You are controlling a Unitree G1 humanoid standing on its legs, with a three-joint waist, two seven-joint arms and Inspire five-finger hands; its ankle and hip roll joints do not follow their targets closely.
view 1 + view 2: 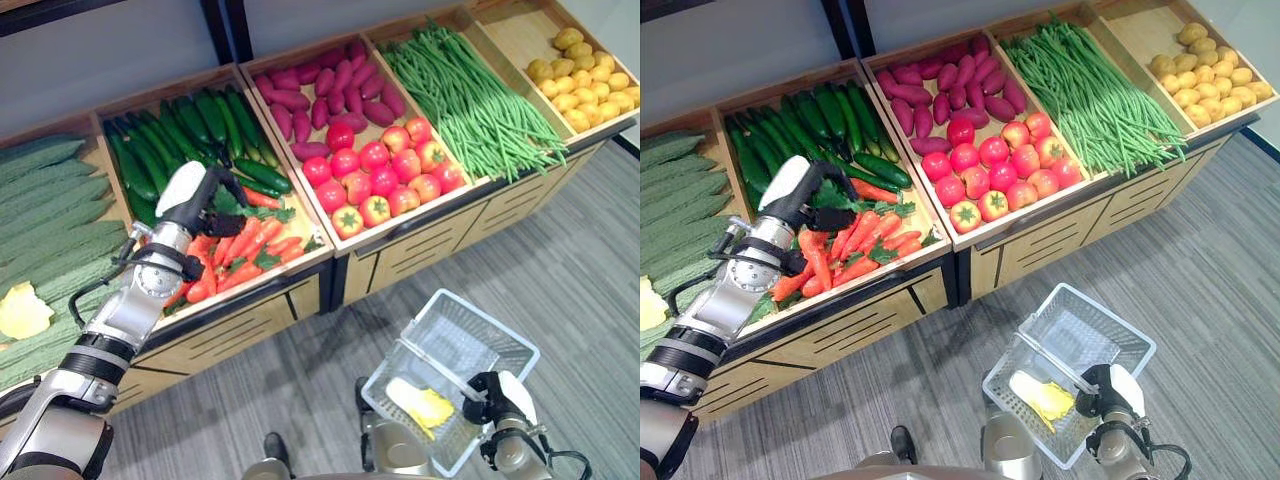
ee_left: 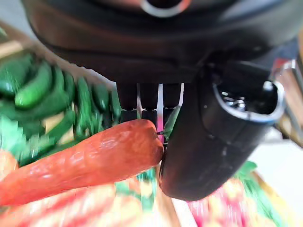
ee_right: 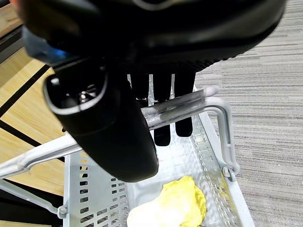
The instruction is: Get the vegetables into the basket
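Observation:
My left hand (image 1: 195, 200) reaches over the carrot compartment (image 1: 245, 250) of the wooden produce stand. In the left wrist view its thumb (image 2: 213, 142) and fingers pinch the end of an orange carrot (image 2: 85, 165). My right hand (image 1: 500, 395) is low at the front right, its fingers (image 3: 163, 125) curled round the handle (image 3: 189, 106) of a light grey plastic basket (image 1: 455, 310). The basket hangs over the grey carpet and holds a pale yellow vegetable (image 1: 420, 405).
The stand's bins hold dark cucumbers (image 1: 190, 130), purple sweet potatoes (image 1: 325, 85), red tomatoes (image 1: 385, 175), green beans (image 1: 470, 100), yellow round produce (image 1: 585, 80) and ridged green gourds (image 1: 50, 220). Grey carpet (image 1: 580, 260) lies in front of the stand.

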